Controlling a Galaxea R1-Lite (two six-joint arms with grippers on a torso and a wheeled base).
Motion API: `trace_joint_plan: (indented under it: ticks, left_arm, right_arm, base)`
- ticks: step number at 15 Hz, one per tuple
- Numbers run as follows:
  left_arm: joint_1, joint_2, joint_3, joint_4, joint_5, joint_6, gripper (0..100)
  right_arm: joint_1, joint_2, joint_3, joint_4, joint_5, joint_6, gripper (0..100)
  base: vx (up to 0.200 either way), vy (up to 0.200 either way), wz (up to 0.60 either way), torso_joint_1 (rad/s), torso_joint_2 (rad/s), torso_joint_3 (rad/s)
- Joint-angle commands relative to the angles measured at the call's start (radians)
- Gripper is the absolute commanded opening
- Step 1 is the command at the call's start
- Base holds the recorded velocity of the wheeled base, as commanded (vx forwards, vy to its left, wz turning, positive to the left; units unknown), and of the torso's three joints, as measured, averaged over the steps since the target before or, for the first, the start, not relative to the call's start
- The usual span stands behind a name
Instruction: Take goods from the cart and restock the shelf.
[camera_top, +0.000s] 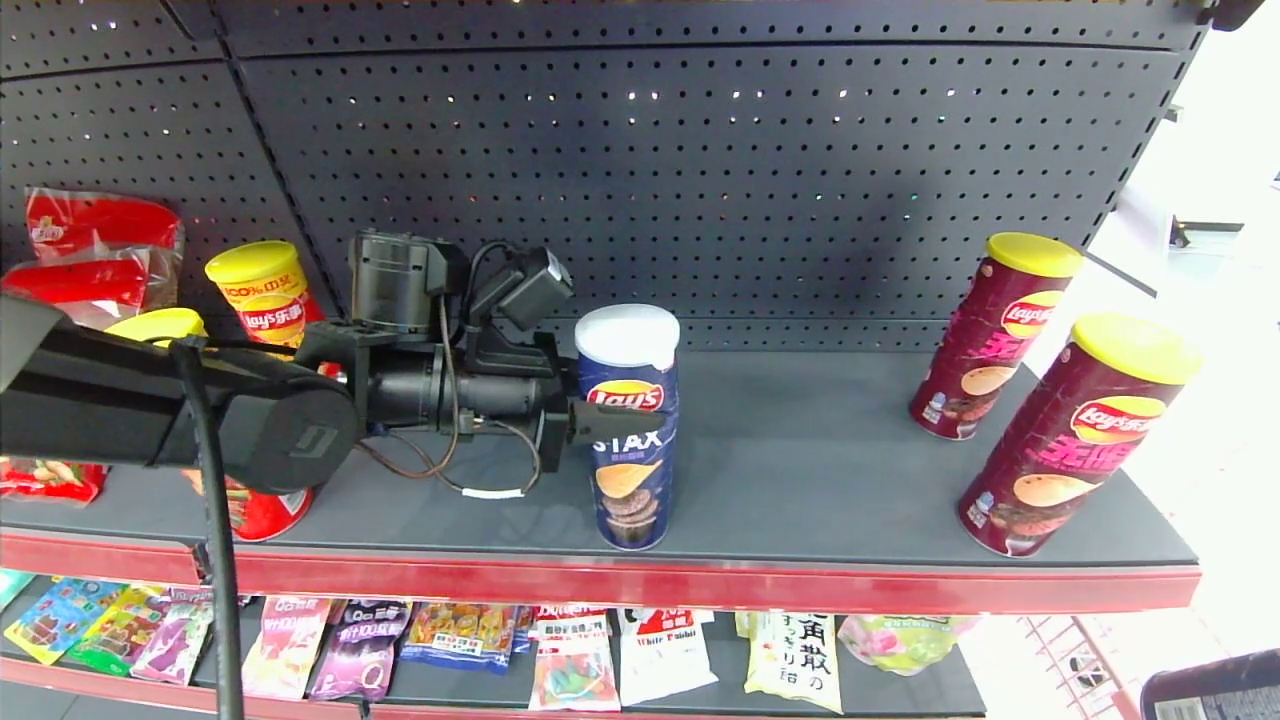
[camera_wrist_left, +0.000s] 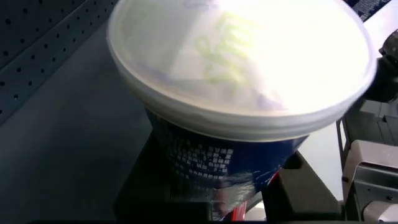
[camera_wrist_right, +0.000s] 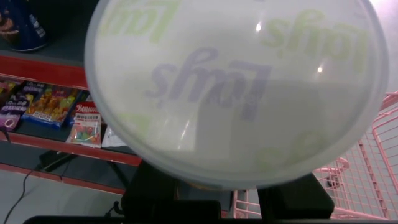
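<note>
1. The right gripper (camera_wrist_right: 233, 204) is closed on a second can (camera_wrist_right: 236, 87), gripped by the body with the clear lid facing the wrist camera. The can is held out in front of the shelving, near the pink cart (camera_wrist_right: 380, 168). Judgement: this unit is staged for the next placement.

2. The blue can (camera_top: 630, 460) stands upright on the shelf (camera_top: 820, 470), just behind the red front lip (camera_top: 800, 585), label facing outward. The left gripper (camera_top: 610, 422) is clamped around its mid-body from the robot's left side. The base appears to rest on the shelf, but full contact cannot be confirmed. A mid-body side grip keeps a tall, narrow can vertical and leaves its base free to seat.

3. To the right, two maroon cans (camera_top: 1075, 440) stand well apart from the blue can. Red cans (camera_top: 268, 290) with yellow lids stand behind the left arm. The blue can occupies the open stretch between these groups, which probably keeps varieties separate.

4. The pegboard panel (camera_top: 700, 180) closes the rear.

5. Judgement: placement is at the release point. The next move calls for opening the fingers and withdrawing sideways without tipping the can.
</note>
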Motion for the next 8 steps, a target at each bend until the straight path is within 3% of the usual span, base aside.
trace_joint_plan:
  ticks: [1, 5, 8]
  left_arm:
    - [0.0, -0.009, 0.014, -0.003, -0.001, 0.002, 0]
    - [0.003, -0.002, 0.033, -0.003, -0.001, 0.04, 0]
    - [0.003, -0.002, 0.03, -0.003, -0.003, 0.04, 0]
  right_arm:
    - [0.0, 0.0, -0.001, 0.0, 0.0, 0.0, 0]
    - [0.0, -0.005, -0.001, 0.0, 0.0, 0.0, 0]
    - [0.0, -0.005, -0.001, 0.0, 0.0, -0.002, 0]
  base:
    - [0.0, 0.0, 0.0, 0.0, 0.0, 0.0]
    - [0.0, 0.0, 0.0, 0.0, 0.0, 0.0]
    - [0.0, 0.0, 0.0, 0.0, 0.0, 0.0]
